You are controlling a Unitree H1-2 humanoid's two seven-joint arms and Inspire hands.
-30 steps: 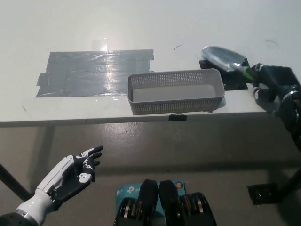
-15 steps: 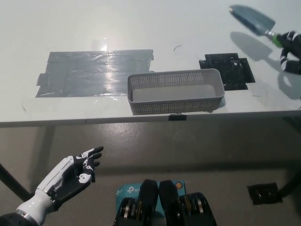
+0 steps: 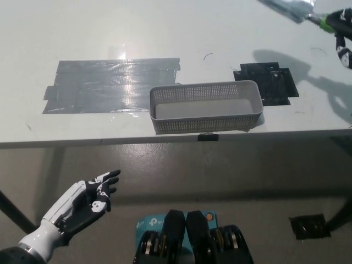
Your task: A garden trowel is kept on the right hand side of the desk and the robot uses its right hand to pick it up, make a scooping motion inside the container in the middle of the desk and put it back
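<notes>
The garden trowel (image 3: 294, 9), grey-bladed with a green collar, hangs high over the desk at the picture's top right, its blade partly cut by the top edge. My black right hand (image 3: 343, 34) is shut on its handle at the right edge. The grey mesh container (image 3: 205, 106) stands in the middle of the white desk (image 3: 165, 33), well below and left of the trowel. My white left hand (image 3: 83, 204) rests open below the desk's front edge at the lower left.
A black patch (image 3: 267, 82) lies on the desk right of the container, with the trowel's shadow across it. A wide strip of grey tape (image 3: 107, 83) covers the desk left of the container. A small black block (image 3: 310, 226) sits on the floor at lower right.
My right hand has lifted the trowel off the black patch and carried it up and away to the top right corner. The left hand has stayed put.
</notes>
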